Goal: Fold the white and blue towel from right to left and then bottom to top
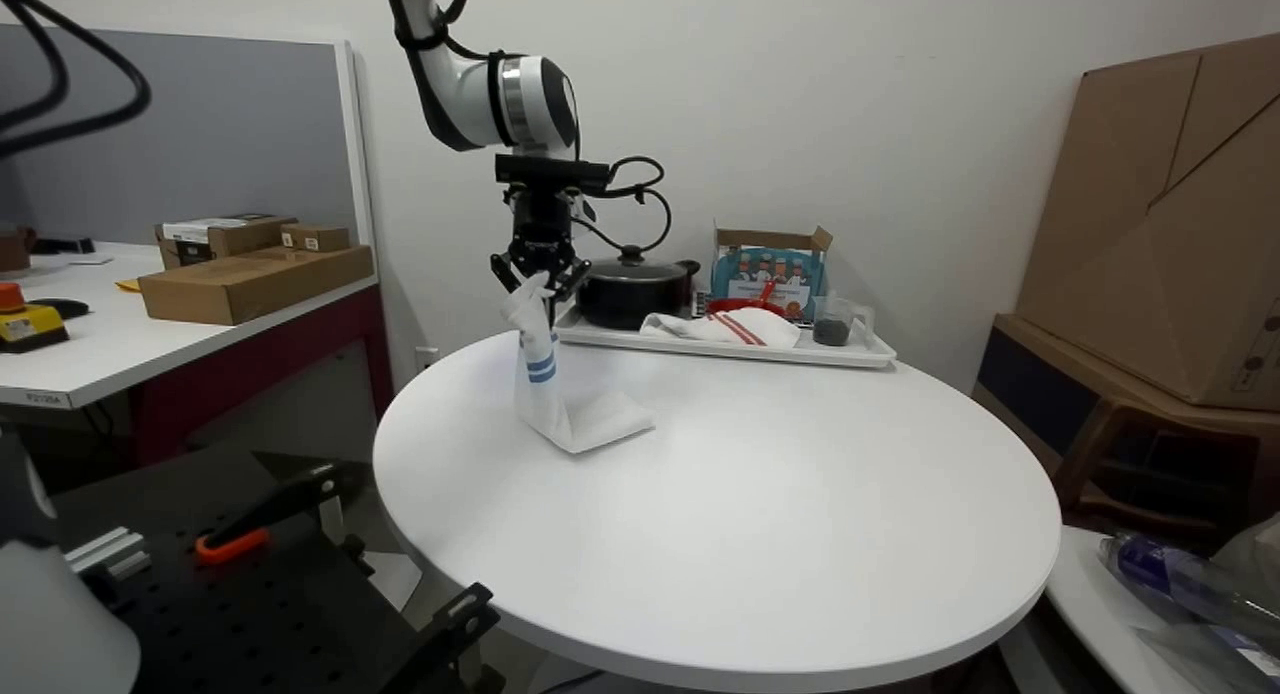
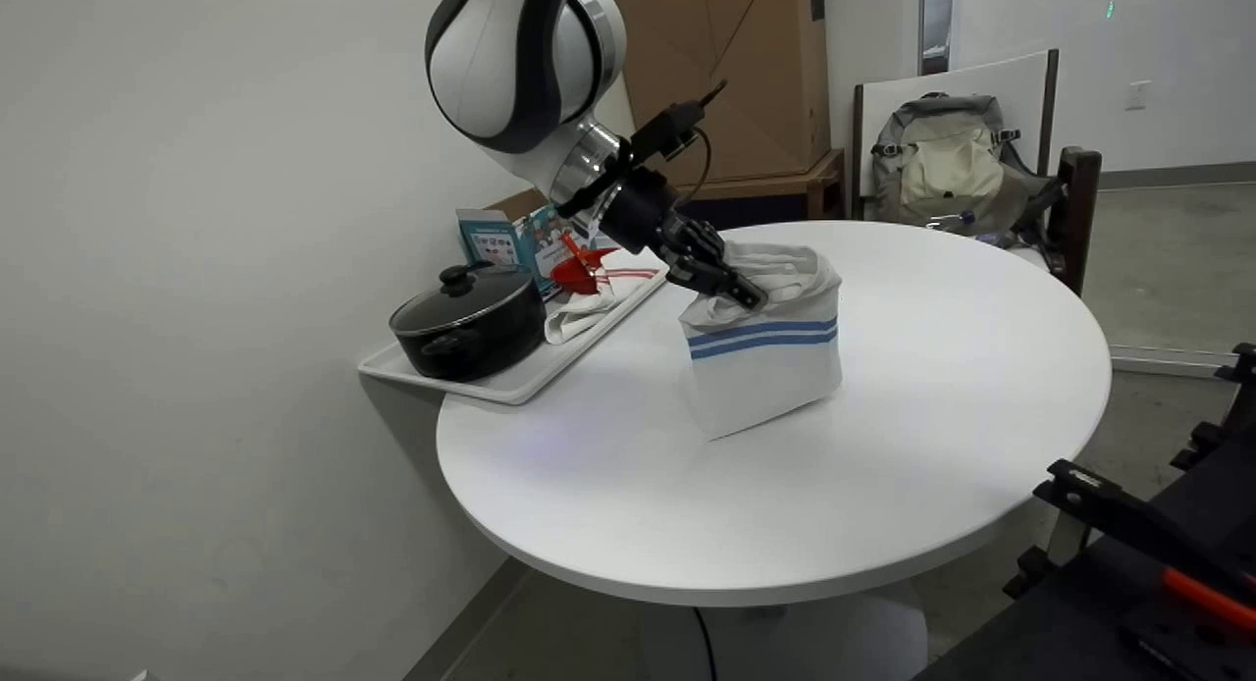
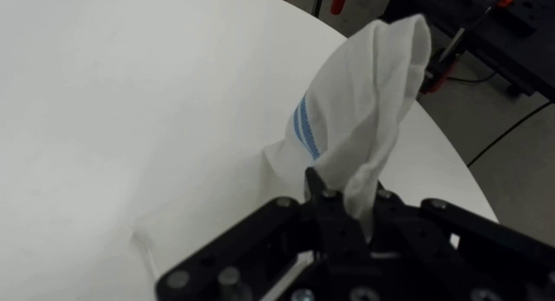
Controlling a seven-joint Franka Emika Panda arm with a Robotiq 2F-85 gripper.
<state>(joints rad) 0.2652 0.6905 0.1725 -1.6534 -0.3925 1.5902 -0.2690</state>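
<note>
The white and blue towel (image 1: pixel 540 399) hangs from my gripper (image 1: pixel 541 277) over the round white table (image 1: pixel 780 514). Its upper part is lifted and bunched at the fingers. Its lower part rests on the table, with a flap lying flat. In an exterior view the towel (image 2: pixel 770 382) stands like an upright sheet with two blue stripes near its top, and the gripper (image 2: pixel 744 290) pinches its upper edge. In the wrist view the towel (image 3: pixel 351 88) rises from between the fingers of the gripper (image 3: pixel 347 190), which are closed on it. The towel's far layers are partly hidden.
A white tray (image 1: pixel 650 340) at the table's edge by the wall holds a black pot (image 1: pixel 632 292), a white and red cloth (image 1: pixel 745 326), a red utensil (image 1: pixel 745 302), a box (image 1: pixel 768 274) and a clear cup (image 1: pixel 832 324). A black workbench with clamps (image 1: pixel 450 614) stands beside the table.
</note>
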